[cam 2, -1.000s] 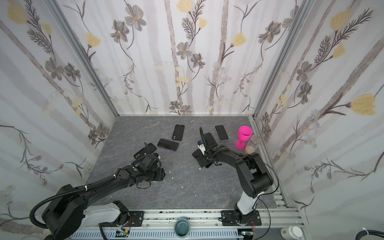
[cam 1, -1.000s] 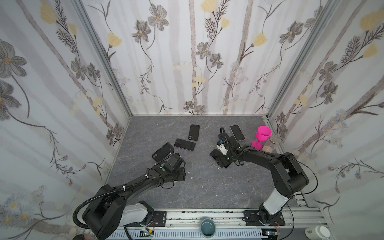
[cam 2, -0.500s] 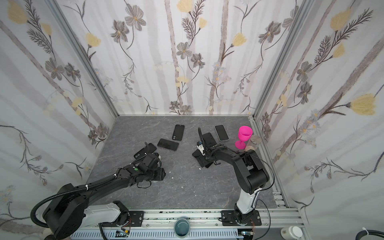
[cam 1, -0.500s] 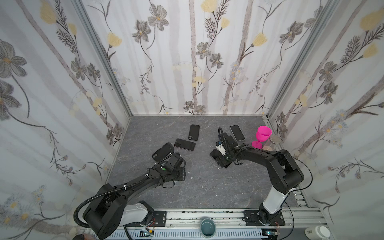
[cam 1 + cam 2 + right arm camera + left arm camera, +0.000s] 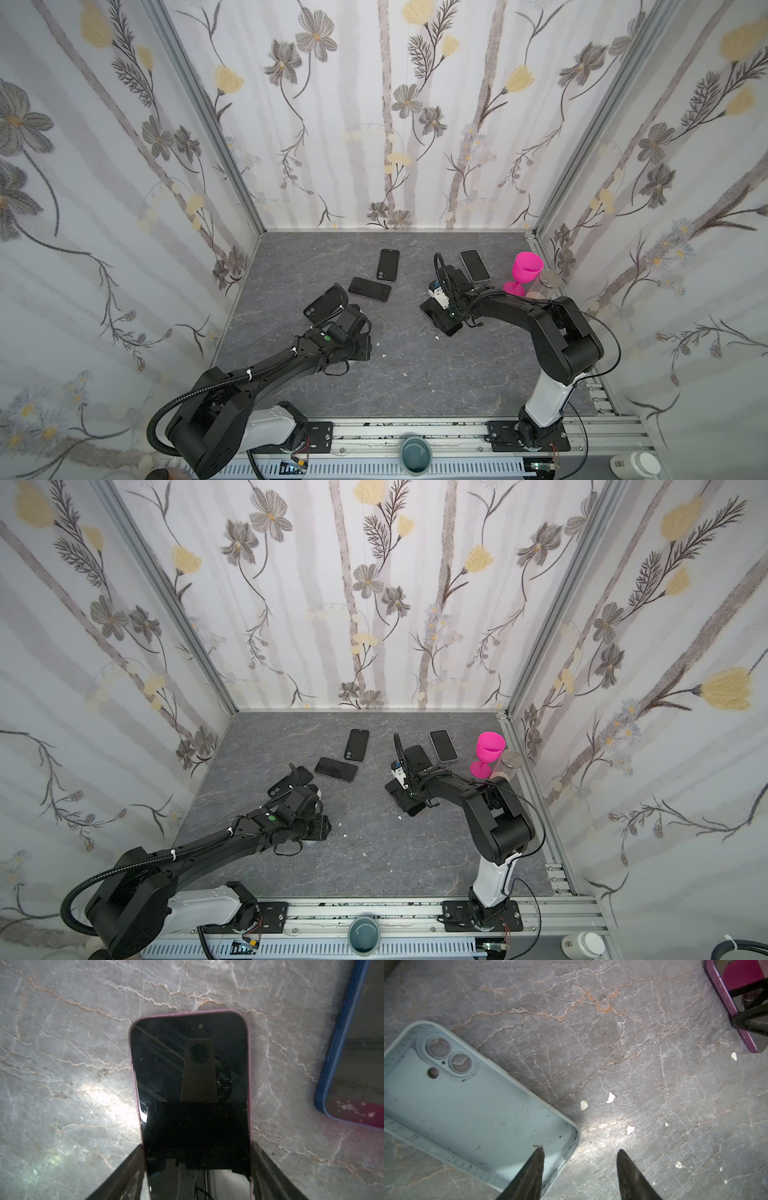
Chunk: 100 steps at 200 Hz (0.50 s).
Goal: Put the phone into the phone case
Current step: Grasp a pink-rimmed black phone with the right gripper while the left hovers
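In the right wrist view a phone (image 5: 191,1076) with a dark screen and a pink-purple rim lies flat on the grey marble table. My right gripper (image 5: 197,1167) straddles its near end, and both fingers press against its long edges. Both top views show this phone (image 5: 454,330) (image 5: 415,810) under that gripper, right of centre. A pale blue phone case (image 5: 471,1109) lies open side up in the left wrist view. My left gripper (image 5: 579,1149) is open above its corner, one fingertip (image 5: 538,1151) over the case floor and the other over bare table. The left wrist hides the case from above.
Two dark phones (image 5: 388,264) (image 5: 370,289) and a black case (image 5: 322,305) lie at centre left. A blue-rimmed phone (image 5: 474,264) (image 5: 342,1059), a pink goblet (image 5: 524,272) and a lidded jar (image 5: 550,279) stand at the back right. White chips (image 5: 610,1097) dot the table.
The right gripper's fingers have closed in onto the sides of the pink-rimmed phone. The left arm and its gripper have stayed where they were.
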Available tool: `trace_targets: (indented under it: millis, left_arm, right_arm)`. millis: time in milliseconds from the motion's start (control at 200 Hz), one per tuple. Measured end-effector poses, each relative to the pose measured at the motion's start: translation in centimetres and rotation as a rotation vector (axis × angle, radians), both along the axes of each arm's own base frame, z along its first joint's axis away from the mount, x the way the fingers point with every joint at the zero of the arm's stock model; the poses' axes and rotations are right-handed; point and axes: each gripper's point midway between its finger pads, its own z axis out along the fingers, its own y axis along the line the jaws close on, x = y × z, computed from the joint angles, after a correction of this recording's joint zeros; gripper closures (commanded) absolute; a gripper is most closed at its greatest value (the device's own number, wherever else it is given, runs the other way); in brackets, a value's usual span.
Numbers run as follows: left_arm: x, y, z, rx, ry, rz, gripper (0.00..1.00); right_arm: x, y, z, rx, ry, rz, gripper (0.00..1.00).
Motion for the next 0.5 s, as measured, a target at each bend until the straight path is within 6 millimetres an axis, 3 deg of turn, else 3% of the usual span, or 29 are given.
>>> trace_targets:
  millis: [500]
  left_arm:
    - [0.21, 0.05, 0.05, 0.004, -0.002, -0.001, 0.44]
  right_arm:
    - [-0.02, 0.20, 0.18, 0.001, -0.012, 0.006, 0.48]
